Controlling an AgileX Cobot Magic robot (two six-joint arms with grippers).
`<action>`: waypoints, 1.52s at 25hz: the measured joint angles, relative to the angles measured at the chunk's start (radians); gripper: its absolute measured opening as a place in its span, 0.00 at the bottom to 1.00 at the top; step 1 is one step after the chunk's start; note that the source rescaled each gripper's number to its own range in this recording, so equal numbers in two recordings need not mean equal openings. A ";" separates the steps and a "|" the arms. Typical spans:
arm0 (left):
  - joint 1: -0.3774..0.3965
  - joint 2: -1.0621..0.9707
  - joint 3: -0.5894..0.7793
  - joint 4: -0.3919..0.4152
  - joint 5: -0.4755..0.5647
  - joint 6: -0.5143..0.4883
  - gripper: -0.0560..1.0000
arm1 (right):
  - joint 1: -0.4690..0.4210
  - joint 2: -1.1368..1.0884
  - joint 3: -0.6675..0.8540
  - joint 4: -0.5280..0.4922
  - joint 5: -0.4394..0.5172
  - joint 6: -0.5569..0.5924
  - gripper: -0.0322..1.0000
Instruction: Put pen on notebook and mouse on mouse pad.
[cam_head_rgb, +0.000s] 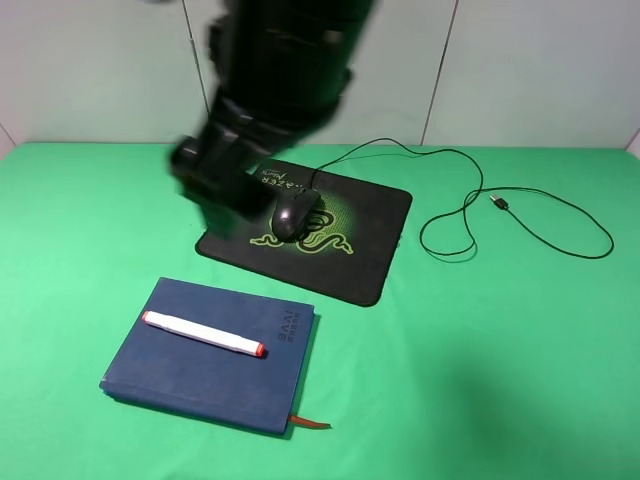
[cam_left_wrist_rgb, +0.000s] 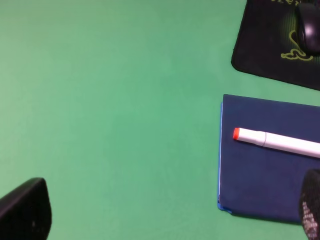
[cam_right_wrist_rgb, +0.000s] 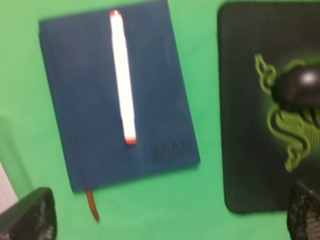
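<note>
The thick white marker-style pen (cam_head_rgb: 203, 334) with red-orange tips lies flat on the cover of the dark-blue hardcover notebook (cam_head_rgb: 214, 355), running roughly along its length, one tip near the embossed lettering. The notebook rests on the green surface (cam_head_rgb: 480, 350), near the front of the exterior view, with its orange-brown ribbon bookmark (cam_head_rgb: 309, 423) poking out from one corner.

Just behind the notebook, apart from it by a strip of green, sits the flat black rounded-corner mouse pad (cam_head_rgb: 370, 240) with its green snake emblem. The small glossy black oval mouse (cam_head_rgb: 294, 213) rests on the pad, over part of the emblem. Its thin black cable (cam_head_rgb: 470, 200) leaves the pad's far edge and loops across the surface to the right, ending in a USB plug (cam_head_rgb: 499, 202) lying on the green.

A dark robot arm (cam_head_rgb: 270, 90) (blurred in the exterior view) hangs over the pad's left part, its lower end just beside the mouse.

In the left wrist view the left tool (cam_left_wrist_rgb: 170, 215) shows only two dark fingertips (cam_left_wrist_rgb: 25, 210) at the frame's corners, set wide apart with nothing between them, above the green surface beside the notebook. The right wrist view shows the right tool (cam_right_wrist_rgb: 170, 215) likewise spread wide and empty, its fingertips (cam_right_wrist_rgb: 27, 215) above notebook and pad.
</note>
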 joint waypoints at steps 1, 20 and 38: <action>0.000 0.000 0.000 0.000 0.000 0.000 1.00 | 0.000 -0.024 0.039 -0.010 0.000 0.000 1.00; 0.000 0.000 0.000 0.000 0.000 0.000 1.00 | 0.000 -0.650 0.667 -0.066 -0.114 0.028 1.00; 0.000 0.000 0.000 0.000 0.001 0.000 1.00 | 0.000 -1.362 1.119 0.012 -0.173 0.182 1.00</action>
